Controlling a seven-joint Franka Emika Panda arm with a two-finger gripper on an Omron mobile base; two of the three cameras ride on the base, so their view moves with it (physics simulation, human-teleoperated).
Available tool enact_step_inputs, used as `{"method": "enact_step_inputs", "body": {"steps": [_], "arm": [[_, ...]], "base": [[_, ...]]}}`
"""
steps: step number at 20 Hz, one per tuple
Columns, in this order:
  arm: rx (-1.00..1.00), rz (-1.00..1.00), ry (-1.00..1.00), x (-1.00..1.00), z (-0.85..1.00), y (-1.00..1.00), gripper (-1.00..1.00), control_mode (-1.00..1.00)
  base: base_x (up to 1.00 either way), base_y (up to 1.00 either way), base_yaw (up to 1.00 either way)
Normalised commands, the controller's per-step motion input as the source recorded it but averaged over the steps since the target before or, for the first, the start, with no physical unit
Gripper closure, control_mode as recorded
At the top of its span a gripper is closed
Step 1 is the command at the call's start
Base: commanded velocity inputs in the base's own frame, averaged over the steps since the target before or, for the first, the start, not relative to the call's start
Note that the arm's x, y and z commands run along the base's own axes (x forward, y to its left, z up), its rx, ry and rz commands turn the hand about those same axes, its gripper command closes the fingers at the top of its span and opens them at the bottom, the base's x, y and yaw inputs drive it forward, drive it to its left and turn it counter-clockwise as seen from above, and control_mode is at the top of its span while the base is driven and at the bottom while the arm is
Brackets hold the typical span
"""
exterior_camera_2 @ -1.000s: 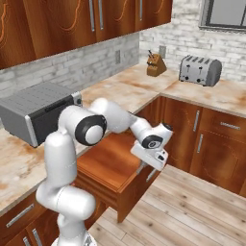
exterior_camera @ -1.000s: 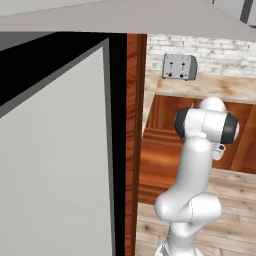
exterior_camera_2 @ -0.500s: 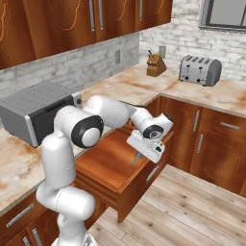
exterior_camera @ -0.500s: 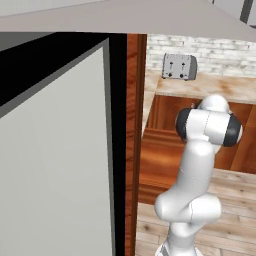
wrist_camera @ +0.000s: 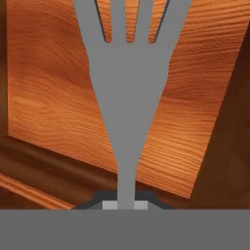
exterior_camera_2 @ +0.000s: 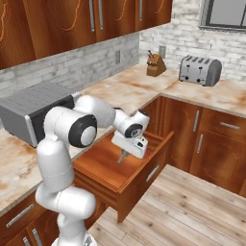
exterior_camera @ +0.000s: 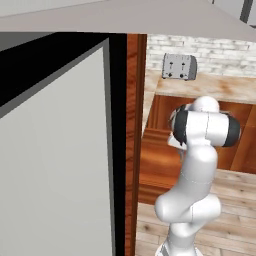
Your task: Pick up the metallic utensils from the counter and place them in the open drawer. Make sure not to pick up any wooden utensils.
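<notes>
bent forward and down, gripper (exterior_camera_2: 123,156) hanging inside the open drawer (exterior_camera_2: 126,169), clamped on fork (wrist_camera: 128,88) by its handle, tines pointing down toward drawer floor.

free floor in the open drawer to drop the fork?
Yes. The reddish-brown open wooden drawer shows bare floor from its back wall to its flat front. The only crowding is mid-drawer: the gripper hangs there, holding the grey metal fork tines-down.
</notes>
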Motion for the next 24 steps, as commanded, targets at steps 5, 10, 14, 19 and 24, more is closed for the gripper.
{"method": "enact_step_inputs", "body": {"steps": [5,10,14,19,24], "arm": [[-0.14,-0.03,0.0,0.57,-0.1,0.42,1.0,-1.0],[-0.05,-0.01,0.0,0.44,-0.33,0.0,1.0,-1.0],[0.0,0.0,0.0,0.52,-0.54,0.0,1.0,-1.0],[0.0,0.0,0.0,0.38,-0.66,-0.11,1.0,-1.0],[0.0,0.0,0.0,0.11,-0.62,-0.3,1.0,-1.0]], "base": [[0.0,0.0,0.0],[0.0,0.0,0.0],[0.0,0.0,0.0],[0.0,0.0,0.0],[0.0,0.0,0.0]]}}
